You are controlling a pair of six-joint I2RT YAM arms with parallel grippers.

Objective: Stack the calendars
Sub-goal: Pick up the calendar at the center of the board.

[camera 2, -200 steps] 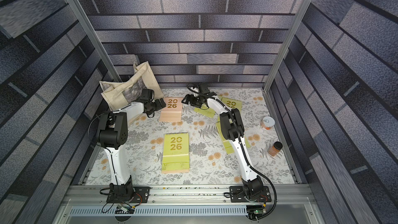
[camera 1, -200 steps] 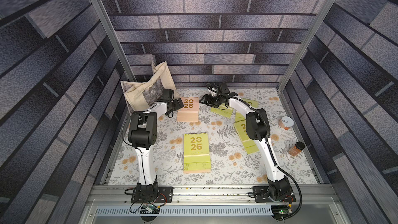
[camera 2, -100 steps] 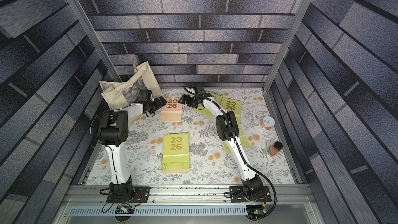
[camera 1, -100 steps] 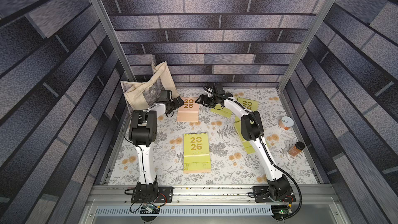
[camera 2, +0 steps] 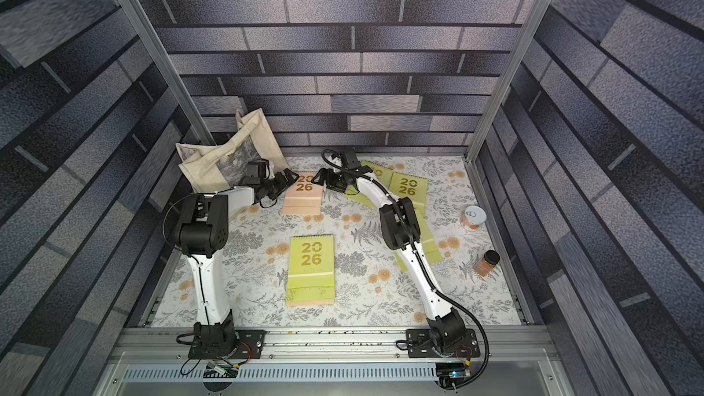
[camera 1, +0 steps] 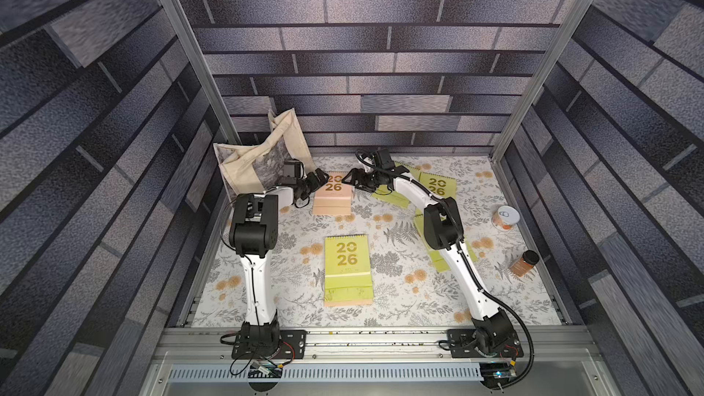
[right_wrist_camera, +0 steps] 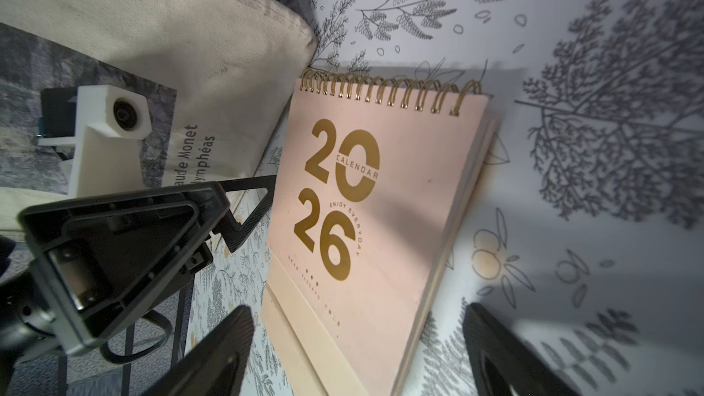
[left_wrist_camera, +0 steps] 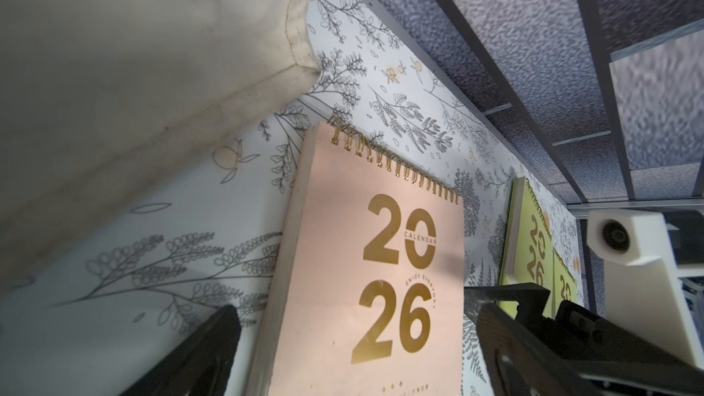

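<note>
Peach-pink and gold fill both wrist views. The pink calendar [camera 1: 332,194] lies face up near the far edge of the worktop [camera 1: 419,299], a little left of centre. Its spiral points toward the far edge and its card stand toward the near edge. Both my arms reach in on it. My left pincer [camera 1: 319,180] is at its left side with the jaws wide and nothing in them. My right pincer [camera 1: 351,180] is at its right side by the spiral end, jaws also spread wide and empty. In the right wrist view the pink calendar [right_wrist_camera: 381,203] runs between that pincer's fingers [right_wrist_camera: 221,348]. Whether any finger touches the card I cannot tell.

At the middle of the worktop I see a green calendar [camera 1: 347,264] face up, squared to the edges. A peach strip [camera 1: 348,302] shows under its near end. A second green calendar [camera 1: 438,186] lies face up toward the far right corner. A third green calendar [camera 1: 386,196] is just left of it, partly under my right wrist. A fourth green calendar [camera 2: 429,239] lies along the right side, mostly hidden by my right arm's elbow.

A tote [camera 1: 251,163] slumps in the far left corner, just behind my left pincer. A tin [camera 1: 506,217] and a jar [camera 1: 525,262] stand by the right edge, apart from each other.
</note>
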